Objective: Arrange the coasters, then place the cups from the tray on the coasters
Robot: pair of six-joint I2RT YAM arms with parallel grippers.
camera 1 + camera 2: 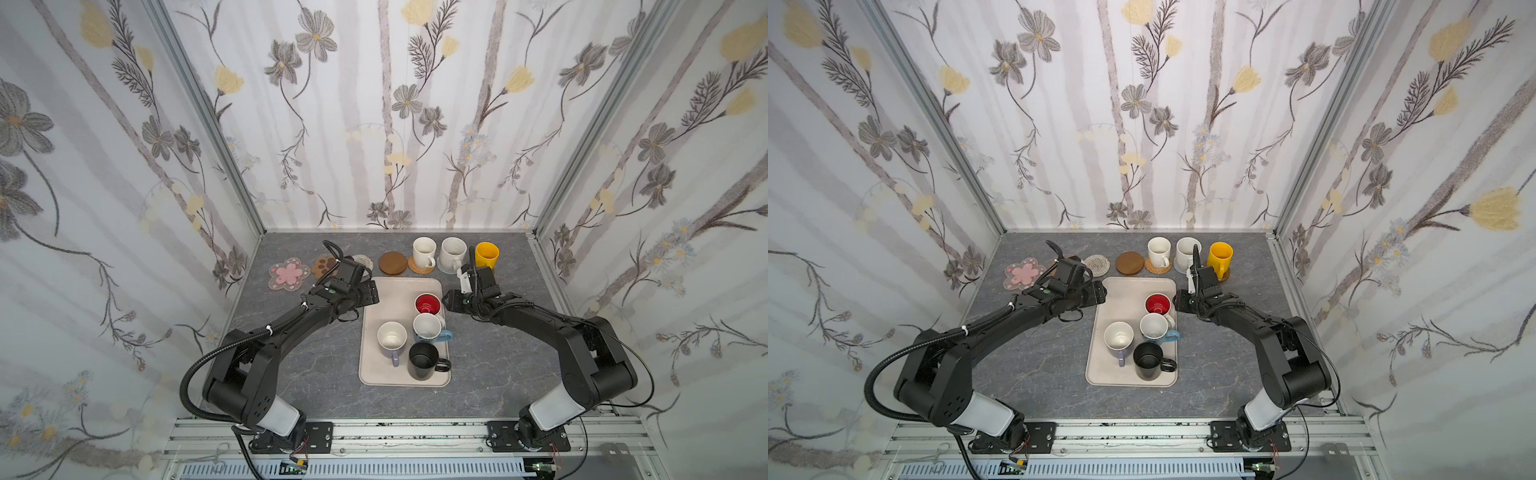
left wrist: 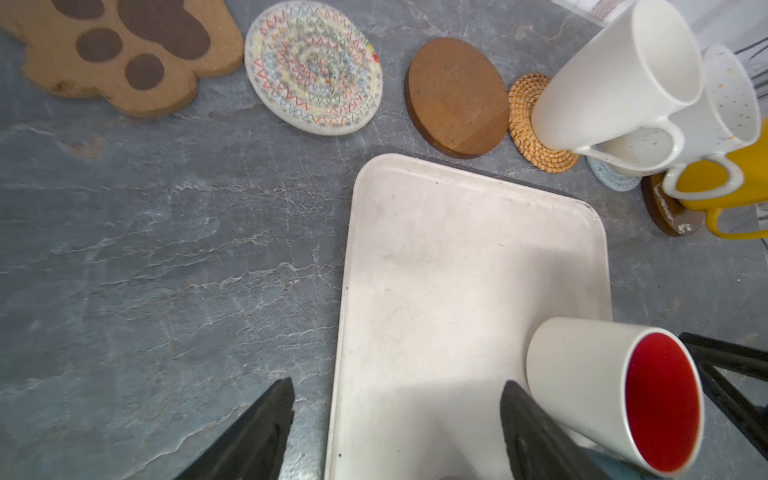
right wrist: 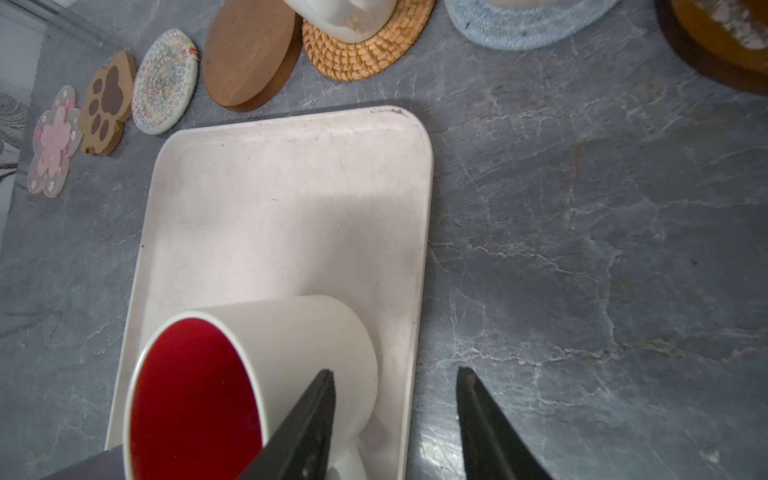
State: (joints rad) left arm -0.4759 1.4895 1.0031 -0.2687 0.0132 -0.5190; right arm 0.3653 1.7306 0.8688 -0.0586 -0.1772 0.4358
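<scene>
The left fingers (image 2: 266, 432) are being held wide apart and empty above the far left corner of the tray (image 2: 436, 270), one over the tabletop (image 2: 166, 270), the other over the tray beside the red-inside mug (image 2: 602, 382). The right fingers (image 3: 307, 424) are likewise being held apart on nothing, one showing in front of that mug's wall, the other over bare tabletop just off the tray's right rim. Four mugs are being carried by the tray in both top views: the red-inside one, the light blue mug (image 1: 428, 326), the lavender mug (image 1: 392, 336) and the black mug (image 1: 422, 360). Along the far edge, the cream mug (image 1: 424, 250) is being borne by the rattan coaster (image 1: 417, 268), the speckled mug (image 1: 453, 251) by the grey-blue coaster (image 2: 615, 178), the yellow mug (image 1: 486, 254) by the amber disc (image 2: 665, 212). The wooden disc (image 1: 393, 263), crocheted round (image 2: 311, 70), paw coaster (image 2: 124, 54) and pink flower coaster (image 1: 289, 272) are being left bare, in a row to the left of these.
</scene>
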